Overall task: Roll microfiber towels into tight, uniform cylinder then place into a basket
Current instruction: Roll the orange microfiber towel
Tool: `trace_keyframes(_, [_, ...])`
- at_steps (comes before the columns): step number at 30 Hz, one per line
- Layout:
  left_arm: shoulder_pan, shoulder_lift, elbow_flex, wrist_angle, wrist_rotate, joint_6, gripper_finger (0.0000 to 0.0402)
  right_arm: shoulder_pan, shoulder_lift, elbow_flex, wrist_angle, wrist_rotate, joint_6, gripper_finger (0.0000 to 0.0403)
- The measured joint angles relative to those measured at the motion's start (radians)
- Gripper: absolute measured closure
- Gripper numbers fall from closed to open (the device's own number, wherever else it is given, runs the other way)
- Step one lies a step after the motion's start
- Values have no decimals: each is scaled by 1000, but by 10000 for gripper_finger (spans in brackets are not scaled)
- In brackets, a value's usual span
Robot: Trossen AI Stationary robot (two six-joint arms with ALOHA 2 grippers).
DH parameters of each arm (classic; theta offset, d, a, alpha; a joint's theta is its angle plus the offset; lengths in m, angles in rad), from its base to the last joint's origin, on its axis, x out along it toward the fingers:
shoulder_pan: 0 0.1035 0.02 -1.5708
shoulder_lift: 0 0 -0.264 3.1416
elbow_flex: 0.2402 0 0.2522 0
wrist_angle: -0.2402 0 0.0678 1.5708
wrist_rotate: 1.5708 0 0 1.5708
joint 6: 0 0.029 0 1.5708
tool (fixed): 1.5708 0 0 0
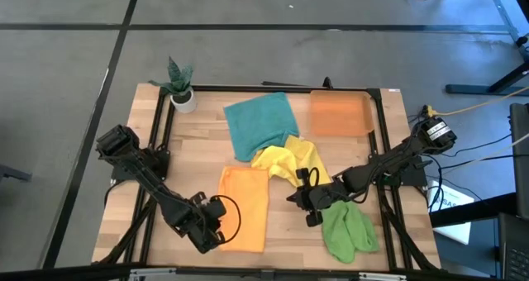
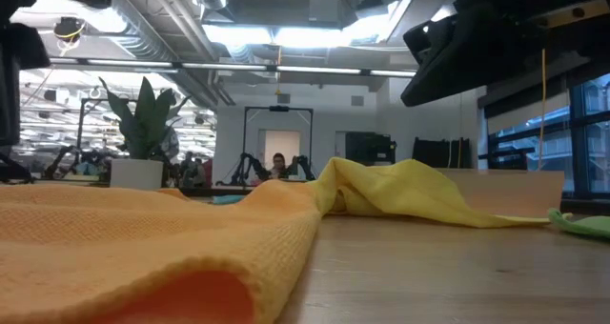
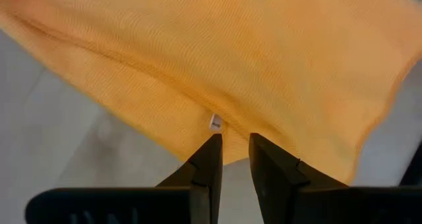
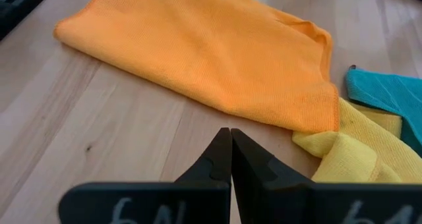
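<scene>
The left gripper (image 3: pixel 235 148) holds its fingers narrowly apart at the orange towel's (image 1: pixel 245 205) edge. The right gripper (image 4: pixel 230 145), fingers closed and empty, hovers above the tabletop (image 1: pixel 198 149) beside the yellow towel (image 1: pixel 291 160).

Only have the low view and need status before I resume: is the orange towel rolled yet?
Observer: No. In the high view the orange towel lies spread out, unrolled.
Operator: Left tool?
Observer: The left tool is open, its tips right at the orange towel's edge.
Operator: Right tool?
Observer: The right tool is shut and empty, over bare wood.
</scene>
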Motion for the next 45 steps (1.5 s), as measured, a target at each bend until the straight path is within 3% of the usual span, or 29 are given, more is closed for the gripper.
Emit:
trace_keyframes(7, [31, 5, 0, -16, 55, 21, 333, 0, 0, 0, 0, -2, 1, 399])
trace_keyframes(16, [40, 10, 0, 59, 31, 311, 333, 1, 0, 0, 2, -52, -22, 399])
trace_keyframes(30, [37, 10, -86, 120, 81, 293, 333, 4, 0, 0, 2, -54, -22, 398])
trace_keyframes(45, [38, 10, -89, 122, 83, 265, 333, 4, 0, 0, 2, -54, -21, 398])
